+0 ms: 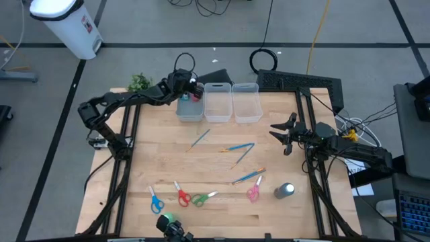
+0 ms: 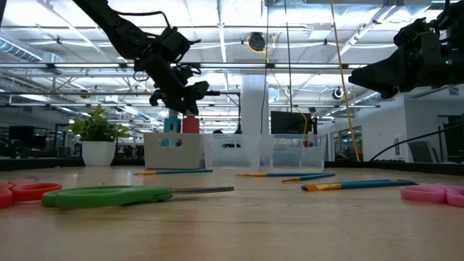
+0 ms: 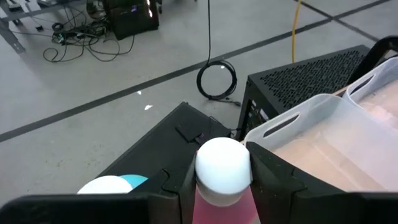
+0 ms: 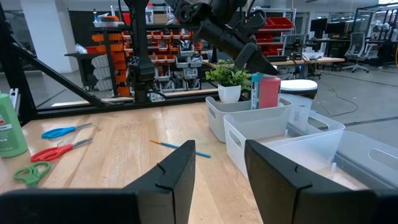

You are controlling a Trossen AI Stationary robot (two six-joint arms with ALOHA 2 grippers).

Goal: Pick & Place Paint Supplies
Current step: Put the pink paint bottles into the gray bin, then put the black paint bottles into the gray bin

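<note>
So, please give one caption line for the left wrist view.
Left gripper holding the pink-red paint bottle by its white cap beside a clear bin.

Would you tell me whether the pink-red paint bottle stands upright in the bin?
Upright: the pink-red paint bottle stands straight in the left bin, white cap up, with the left gripper around it.

Two matte-black jointed arms, each tool [image 4: 221, 171] with blocky angular fingers.
</note>
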